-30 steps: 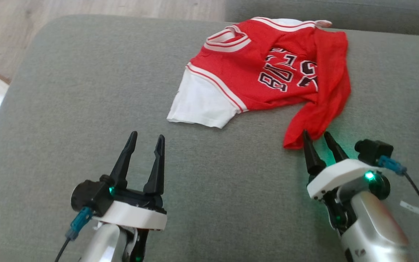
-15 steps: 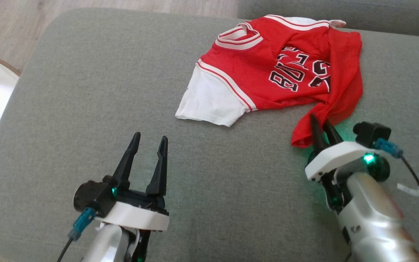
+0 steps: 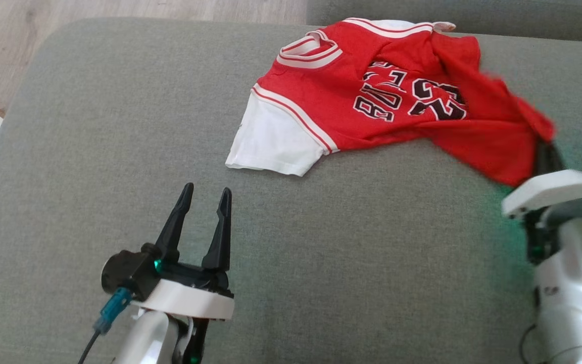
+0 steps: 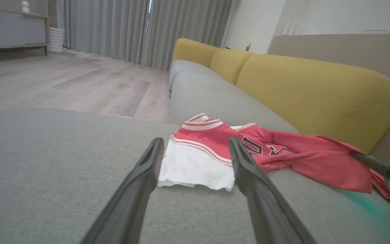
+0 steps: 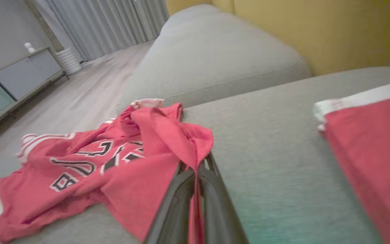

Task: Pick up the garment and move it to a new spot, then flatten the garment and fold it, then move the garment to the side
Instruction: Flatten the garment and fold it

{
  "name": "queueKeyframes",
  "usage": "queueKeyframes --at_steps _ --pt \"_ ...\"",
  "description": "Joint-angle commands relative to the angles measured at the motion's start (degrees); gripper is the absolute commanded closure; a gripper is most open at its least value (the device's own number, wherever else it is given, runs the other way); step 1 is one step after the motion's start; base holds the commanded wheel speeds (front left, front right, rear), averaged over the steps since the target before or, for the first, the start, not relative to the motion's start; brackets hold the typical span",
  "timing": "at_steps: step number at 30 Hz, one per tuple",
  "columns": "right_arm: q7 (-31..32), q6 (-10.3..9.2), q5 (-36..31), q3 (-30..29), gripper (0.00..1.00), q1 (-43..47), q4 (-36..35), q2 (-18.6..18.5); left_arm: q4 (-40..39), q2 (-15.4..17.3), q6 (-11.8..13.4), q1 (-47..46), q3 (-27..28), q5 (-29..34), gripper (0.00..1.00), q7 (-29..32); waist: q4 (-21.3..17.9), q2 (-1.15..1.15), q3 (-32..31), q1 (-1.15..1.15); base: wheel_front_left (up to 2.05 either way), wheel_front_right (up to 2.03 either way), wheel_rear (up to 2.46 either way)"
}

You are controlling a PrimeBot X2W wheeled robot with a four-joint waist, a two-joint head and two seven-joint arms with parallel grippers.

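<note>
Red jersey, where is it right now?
In the head view the red jersey lies on the grey cushion, upper right, its right corner pinched in the right claw.

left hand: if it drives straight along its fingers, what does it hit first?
Most likely the white sleeve of the red jersey, which lies dead ahead of the open left hand. Bare grey cushion lies between; its height above that is unclear, so the tips might graze it first.

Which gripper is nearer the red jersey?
Right. The right gripper has its jaws shut on a red edge of the jersey; the left gripper is open and apart from it, short of the white sleeve.
</note>
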Motion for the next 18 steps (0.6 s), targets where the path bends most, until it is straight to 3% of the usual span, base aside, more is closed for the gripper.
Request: queueKeyframes --at_steps 1,3,4,5,11,18 --pt "1.0 -0.04 -2.4 -0.9 1.00 -2.2 -2.4 -0.5 -1.9 0.3 0.1 -2.3 2.0 -0.1 0.00 -0.3 -0.2 0.00 0.1 0.00 0.00 0.00 0.00" --pt "2.6 -0.04 -5.5 -3.8 1.00 -2.1 -3.0 -0.9 -1.9 0.2 0.1 -2.4 1.9 -0.2 0.00 -0.3 -0.4 0.00 0.1 0.00 0.00 0.00 0.00" --pt "3.2 -0.04 -7.6 -5.2 0.57 -2.0 -3.3 -1.3 -1.9 0.2 0.1 -2.4 1.9 -0.2 0.00 -0.3 -0.4 0.00 0.1 0.00 0.00 0.00 0.00" --pt "4.0 -0.04 -9.6 -6.9 0.00 -1.9 -3.6 -1.5 -1.9 0.2 0.1 -2.5 1.9 -0.2 0.00 -0.3 -0.5 0.00 0.1 0.00 0.00 0.00 0.00" --pt "5.0 -0.04 -17.4 -13.0 0.00 -1.6 -8.0 0.8 -1.8 0.5 0.1 -2.4 2.3 -0.2 0.00 -0.3 -1.1 0.00 -0.4 0.00 0.00 0.00 0.00" --pt "1.2 -0.04 -19.1 -10.1 0.00 0.7 -14.8 2.1 -2.2 0.9 0.1 -2.0 3.4 0.1 0.00 -0.3 -3.1 0.00 -1.5 0.00 0.00 0.00 0.00"
